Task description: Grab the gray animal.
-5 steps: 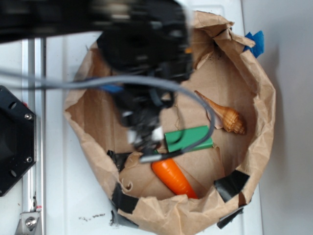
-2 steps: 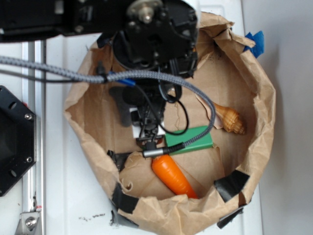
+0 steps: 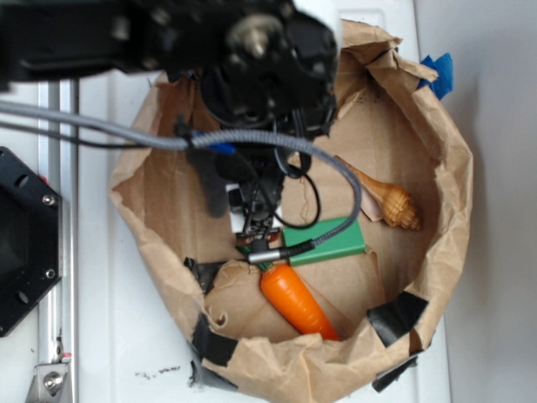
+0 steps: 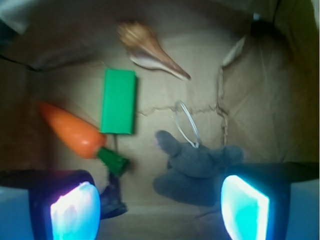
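The gripper (image 4: 160,207) hangs with jaws spread wide over the paper bag (image 3: 436,210). The gray animal (image 4: 197,167) lies on the bag floor between the fingers, nearer one fingertip (image 4: 244,210), beside the carrot (image 4: 72,131).

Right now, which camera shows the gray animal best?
The wrist view: the gray plush elephant lies in plain sight between the end effector's open fingers, white loop visible. In the exterior view the arm hides most of it.

Carrot (image 3: 297,304), green block (image 3: 325,241), shell (image 3: 383,196) — inside paper bag (image 3: 449,159)
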You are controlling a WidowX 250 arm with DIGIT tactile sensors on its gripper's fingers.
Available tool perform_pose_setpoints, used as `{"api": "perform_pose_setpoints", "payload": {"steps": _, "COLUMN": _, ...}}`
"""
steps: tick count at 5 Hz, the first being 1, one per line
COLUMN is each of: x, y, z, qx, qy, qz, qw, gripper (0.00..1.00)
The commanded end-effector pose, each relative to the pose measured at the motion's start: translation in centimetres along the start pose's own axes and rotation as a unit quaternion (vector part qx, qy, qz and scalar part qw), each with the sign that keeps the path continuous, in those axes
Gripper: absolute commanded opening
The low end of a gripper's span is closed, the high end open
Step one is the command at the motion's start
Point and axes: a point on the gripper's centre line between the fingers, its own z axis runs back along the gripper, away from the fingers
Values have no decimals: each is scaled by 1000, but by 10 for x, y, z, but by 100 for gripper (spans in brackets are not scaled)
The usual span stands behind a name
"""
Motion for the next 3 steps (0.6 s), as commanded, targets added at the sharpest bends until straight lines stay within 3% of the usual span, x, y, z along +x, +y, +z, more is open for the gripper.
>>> {"api": "perform_pose_setpoints", "payload": {"steps": 1, "x": -8, "y": -4, "z": -24, "qx": 23, "qy": 3, "qz": -12, "qw": 1000, "gripper": 100}}
{"api": "perform_pose_setpoints", "payload": {"steps": 3, "x": -20, "y": 9, "z": -32, "qx": 30, "qy": 8, "qz": -13, "qw": 999, "gripper": 100}}
